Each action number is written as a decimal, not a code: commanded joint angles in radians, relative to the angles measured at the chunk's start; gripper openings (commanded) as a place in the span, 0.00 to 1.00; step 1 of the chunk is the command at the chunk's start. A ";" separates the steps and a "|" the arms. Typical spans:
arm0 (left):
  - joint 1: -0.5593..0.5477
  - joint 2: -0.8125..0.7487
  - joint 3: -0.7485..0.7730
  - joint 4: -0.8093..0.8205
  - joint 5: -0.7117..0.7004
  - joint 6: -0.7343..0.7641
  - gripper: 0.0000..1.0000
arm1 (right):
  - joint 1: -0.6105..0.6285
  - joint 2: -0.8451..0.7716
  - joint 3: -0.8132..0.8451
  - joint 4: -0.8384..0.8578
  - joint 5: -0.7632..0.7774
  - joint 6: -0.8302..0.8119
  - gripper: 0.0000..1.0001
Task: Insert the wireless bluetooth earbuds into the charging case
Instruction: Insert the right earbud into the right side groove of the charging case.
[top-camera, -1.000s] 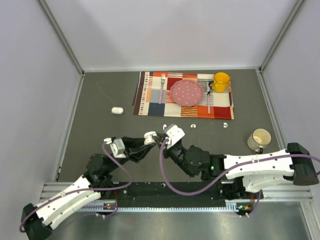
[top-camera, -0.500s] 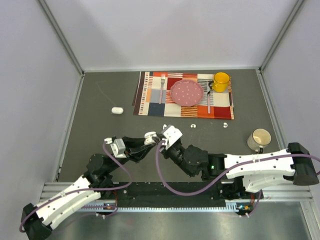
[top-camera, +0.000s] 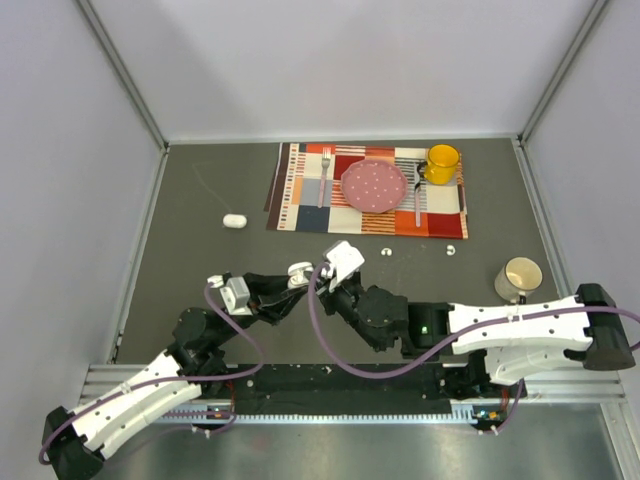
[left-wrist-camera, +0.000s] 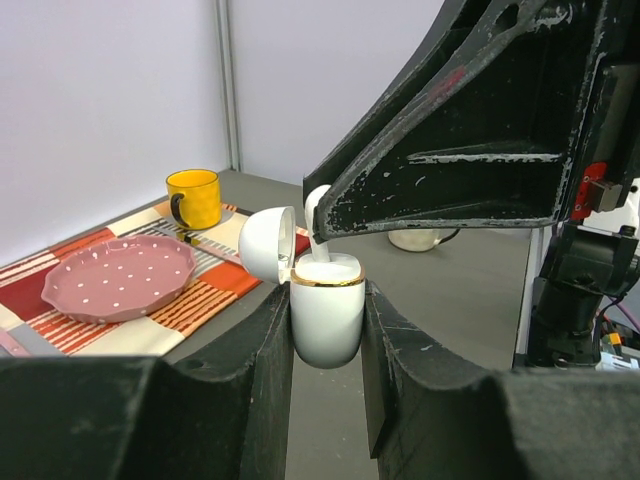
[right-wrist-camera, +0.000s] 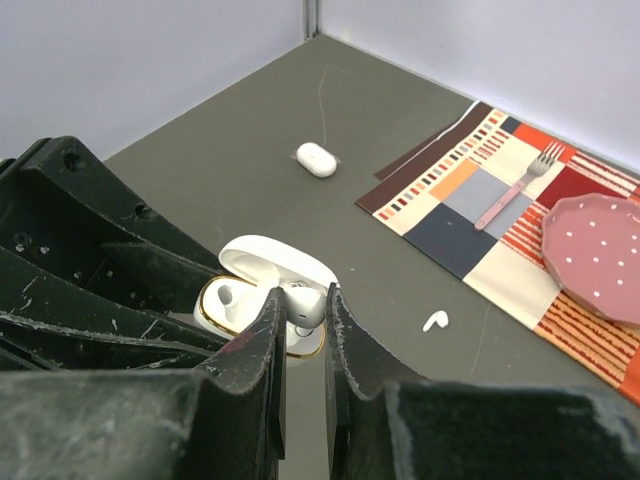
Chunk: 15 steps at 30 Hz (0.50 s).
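right hand (right-wrist-camera: 301, 310) | with earbud (left-wrist-camera: 316, 225), kept in place | now over charging case (left-wrist-camera: 326, 315)

— What colour was the case (left-wrist-camera: 327, 315) between the left fingers (left-wrist-camera: 262, 370)?
— White, with a gold rim. The fingers were black.
— And the bud (right-wrist-camera: 303, 303) between the right fingers (right-wrist-camera: 262, 340)?
— White too.
— Beyond the fingers?
— A pink plate (left-wrist-camera: 118, 278) with white dots, a yellow mug (left-wrist-camera: 195, 198) and a pink fork (right-wrist-camera: 510, 188), on a mat (right-wrist-camera: 455, 235) of orange, red, grey and navy blocks and stripes.
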 joint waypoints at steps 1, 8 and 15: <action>0.004 -0.011 0.012 0.104 -0.079 0.021 0.00 | 0.022 0.005 0.055 -0.100 -0.025 0.107 0.00; 0.004 -0.006 0.009 0.118 -0.091 0.026 0.00 | 0.022 0.003 0.094 -0.148 -0.029 0.146 0.00; 0.004 -0.006 0.009 0.124 -0.086 0.023 0.00 | 0.021 0.022 0.124 -0.186 -0.026 0.169 0.07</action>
